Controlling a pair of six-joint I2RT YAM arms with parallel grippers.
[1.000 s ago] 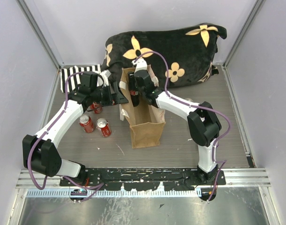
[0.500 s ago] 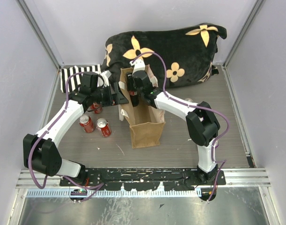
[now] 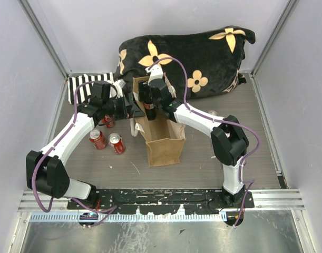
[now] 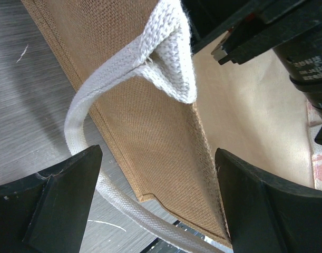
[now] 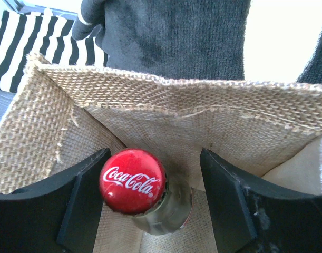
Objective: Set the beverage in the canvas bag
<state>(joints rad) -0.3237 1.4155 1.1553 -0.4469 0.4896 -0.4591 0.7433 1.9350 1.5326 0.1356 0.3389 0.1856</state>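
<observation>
Your right gripper [image 5: 154,163] hangs in the mouth of the canvas bag [image 5: 166,100], jaws parted, with the beverage bottle [image 5: 132,180] upright between its fingers [image 5: 81,200]. The red cap, lettered "Coca-Cola" in white script, sits just beside one finger with a clear gap to the other, so nothing is clamped. The bottle's body runs down inside the tan weave; you cannot tell whether it rests on the bag's bottom.

Your left gripper [image 4: 158,158] stands wide open astride the bag's side wall. The burlap and a cream strap handle [image 4: 168,58] lie between its fingers, unpinched. A scrap of red print [image 4: 321,166] shows on the pale inner panel, too little to read.

From overhead, the bag stands upright on the grey table [image 3: 197,168]. Three red cans [image 3: 117,143] lie to its left, their branding too small to read. Behind sit the black cushion [image 3: 203,52] with tan flowers and the black-and-white striped cloth [image 3: 84,87].
</observation>
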